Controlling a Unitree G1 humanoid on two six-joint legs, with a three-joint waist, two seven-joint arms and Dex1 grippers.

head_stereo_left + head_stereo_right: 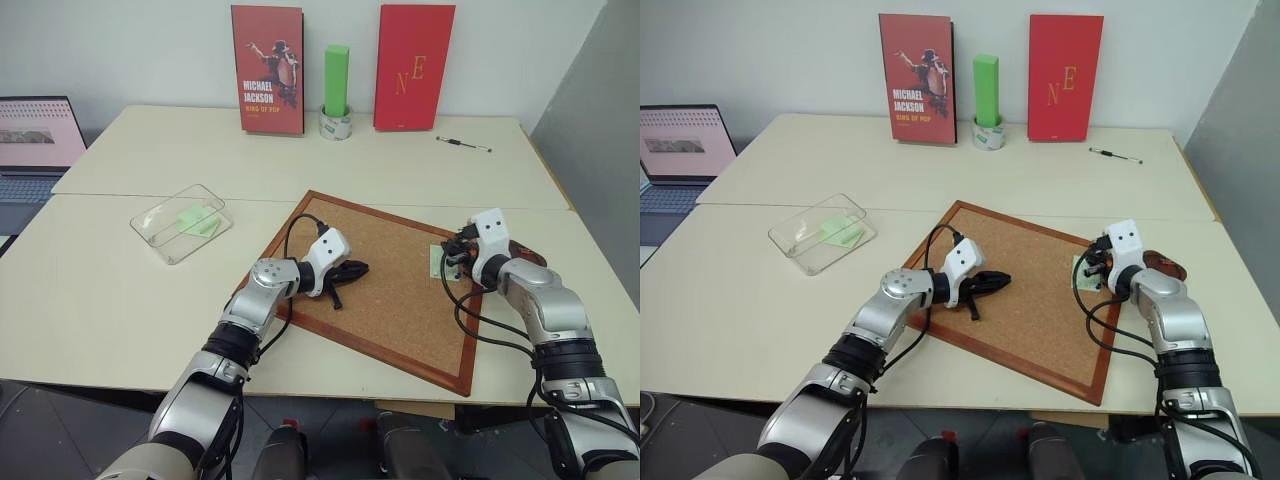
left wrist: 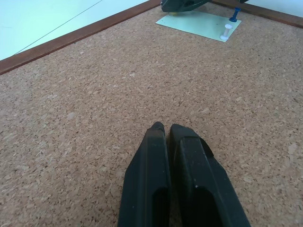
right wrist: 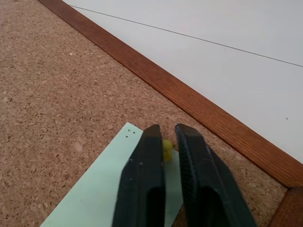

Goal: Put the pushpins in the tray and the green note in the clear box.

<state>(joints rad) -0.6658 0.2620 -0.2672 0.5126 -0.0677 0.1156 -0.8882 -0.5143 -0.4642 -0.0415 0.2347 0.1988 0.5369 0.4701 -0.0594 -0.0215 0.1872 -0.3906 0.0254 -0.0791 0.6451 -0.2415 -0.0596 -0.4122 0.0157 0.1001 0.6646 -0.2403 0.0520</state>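
Pinching the yellow pushpin (image 3: 167, 146) by its rounded plastic head with the right pincer (image 3: 165, 130), closed down to a narrow gap around it and holding nothing else. Stuck through one corner of the green note (image 3: 109, 189), thin matte paper flat on the grainy cork board (image 1: 390, 290), close to the board's smooth reddish wooden frame on the robot's right. Lying with its long axis roughly along the pincer's own line, back under the fingers. Probably calls for pulling the pin straight out of the cork, then swinging right to the tray (image 1: 1167, 268), a small dark rounded dish just beside that arm and partly hidden behind it. Standing upright near the note's other end, seen from the left wrist: a blue pushpin (image 2: 234, 14) and a pale spool-shaped pin (image 2: 226, 32). Resting closed and empty over mid-board, well apart from the note: the left pincer (image 2: 163, 130). Further left on the surface: the clear box (image 1: 150, 228), glossy, with something pale green already inside.
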